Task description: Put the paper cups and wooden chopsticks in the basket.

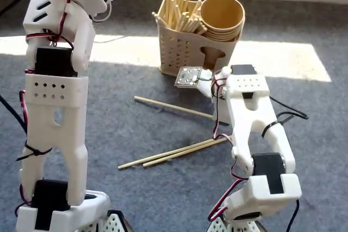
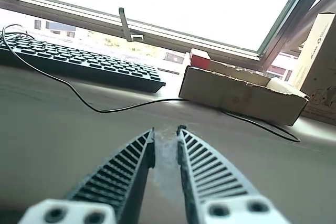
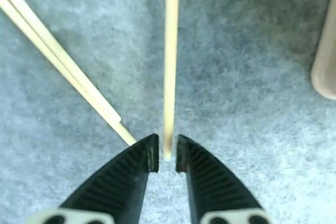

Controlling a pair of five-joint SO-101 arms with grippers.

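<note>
1. High view
   - The basket [image 1: 182, 52] stands upright at the far side of the grey-covered bench [image 1: 109, 134].
   - A stack of paper cups [image 1: 223, 14] sits in the basket's right part. A bundle of wooden chopsticks [image 1: 179, 4] stands in its left part.
   - A single chopstick [image 1: 168, 106] lies flat on the bench in front of the basket.
   - A pair of chopsticks [image 1: 168, 154] lies side by side nearer the arm bases, apart from the single one.
   - The right arm [image 1: 250, 112] is bent down over the right end of the single chopstick.
   - The left arm [image 1: 57, 96] stands raised at the left, well apart from every chopstick.

2. Left wrist view
   - The left gripper [image 2: 167, 129] has its jaws a narrow gap apart, with nothing between them.
   - Beyond it are a keyboard [image 2: 79, 61], a thin black cable [image 2: 105, 109] and a cardboard box [image 2: 241, 95] below a window.

3. Right wrist view
   - The right gripper [image 3: 167, 153] has its jaws almost together, one on each side of the end of the single chopstick [image 3: 171, 51].
   - A sliver of gap shows on both sides, so the jaws do not yet clamp the chopstick.
   - The pair of chopsticks [image 3: 58, 61] runs diagonally beside it on the bench.
</note>
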